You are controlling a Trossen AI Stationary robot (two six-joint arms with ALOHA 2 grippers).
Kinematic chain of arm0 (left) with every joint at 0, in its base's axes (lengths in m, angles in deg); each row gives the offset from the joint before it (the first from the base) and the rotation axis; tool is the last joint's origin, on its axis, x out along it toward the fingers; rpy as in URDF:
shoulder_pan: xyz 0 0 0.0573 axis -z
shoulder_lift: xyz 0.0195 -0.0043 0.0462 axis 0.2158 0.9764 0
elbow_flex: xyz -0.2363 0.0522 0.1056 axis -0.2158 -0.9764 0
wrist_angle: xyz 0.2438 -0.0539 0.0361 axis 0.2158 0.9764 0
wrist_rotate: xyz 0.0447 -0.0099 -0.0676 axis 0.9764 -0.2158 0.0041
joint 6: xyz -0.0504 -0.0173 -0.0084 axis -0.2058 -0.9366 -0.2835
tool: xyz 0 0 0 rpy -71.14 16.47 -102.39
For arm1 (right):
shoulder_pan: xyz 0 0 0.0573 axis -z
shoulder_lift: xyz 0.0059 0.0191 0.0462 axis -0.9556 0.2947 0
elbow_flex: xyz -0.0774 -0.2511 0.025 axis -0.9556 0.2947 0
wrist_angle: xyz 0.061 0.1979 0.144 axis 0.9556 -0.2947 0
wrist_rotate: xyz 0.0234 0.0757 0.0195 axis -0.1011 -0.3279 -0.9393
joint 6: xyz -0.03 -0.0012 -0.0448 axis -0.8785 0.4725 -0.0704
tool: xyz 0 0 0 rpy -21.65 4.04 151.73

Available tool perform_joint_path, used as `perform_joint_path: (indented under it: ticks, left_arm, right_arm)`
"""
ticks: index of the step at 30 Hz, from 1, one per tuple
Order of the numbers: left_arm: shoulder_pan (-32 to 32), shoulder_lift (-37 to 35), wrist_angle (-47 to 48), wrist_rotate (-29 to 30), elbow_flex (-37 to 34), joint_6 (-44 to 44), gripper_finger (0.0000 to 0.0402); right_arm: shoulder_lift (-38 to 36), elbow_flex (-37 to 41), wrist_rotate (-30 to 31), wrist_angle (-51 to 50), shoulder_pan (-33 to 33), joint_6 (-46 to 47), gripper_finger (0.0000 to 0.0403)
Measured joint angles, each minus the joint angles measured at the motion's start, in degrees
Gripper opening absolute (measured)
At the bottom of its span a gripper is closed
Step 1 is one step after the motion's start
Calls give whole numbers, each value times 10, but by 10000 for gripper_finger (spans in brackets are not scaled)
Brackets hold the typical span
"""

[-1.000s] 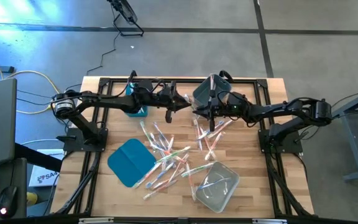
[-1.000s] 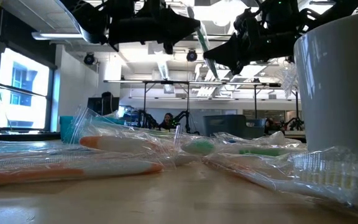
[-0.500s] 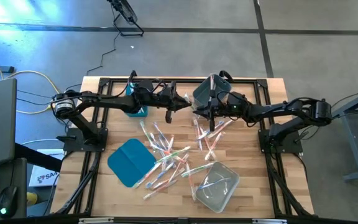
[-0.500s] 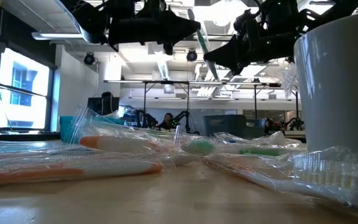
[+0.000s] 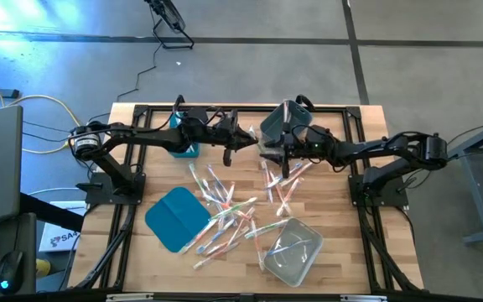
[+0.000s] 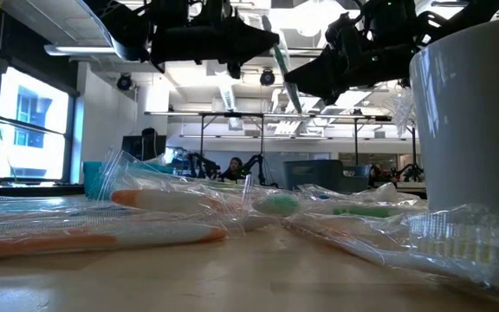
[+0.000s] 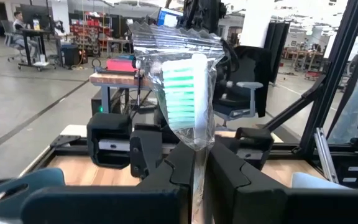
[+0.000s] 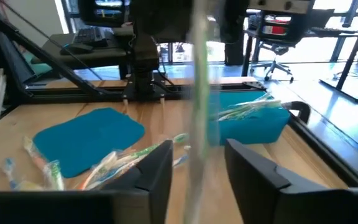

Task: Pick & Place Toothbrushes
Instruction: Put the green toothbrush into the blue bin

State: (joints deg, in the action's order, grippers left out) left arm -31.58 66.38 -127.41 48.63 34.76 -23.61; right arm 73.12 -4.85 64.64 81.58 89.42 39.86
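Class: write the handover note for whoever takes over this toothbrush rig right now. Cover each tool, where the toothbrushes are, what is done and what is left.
Left tool: shut on a wrapped green-bristled toothbrush, held upright above the table.
Right tool: open, close to the left one. A thin stick stands between its fingers, ungripped.
Toothbrushes: most of the loose toothbrushes lie scattered mid-table; a few sit in the teal bin.
Done: only a few binned.
Left: place the held one, then work through the pile.
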Motion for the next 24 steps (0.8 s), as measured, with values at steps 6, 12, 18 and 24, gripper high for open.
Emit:
perform_joint_path:
  ticks: [6, 12, 18, 24]
  left_arm:
    - [0, 0, 14, 0, -1, 0, 19]
    - [-13, -28, 55, -4, -1, 1, 19]
    - [-59, -98, 158, -1, -1, 0, 19]
    - [-118, -176, 290, 0, -1, -18, 19]
  right_arm:
    - [-28, -1, -1, -43, -8, 1, 207]
    - [-101, -1, 0, -150, -8, 1, 223]
    - [-167, -1, 0, -245, -8, 1, 224]
    - [-177, -1, 1, -264, -8, 1, 224]
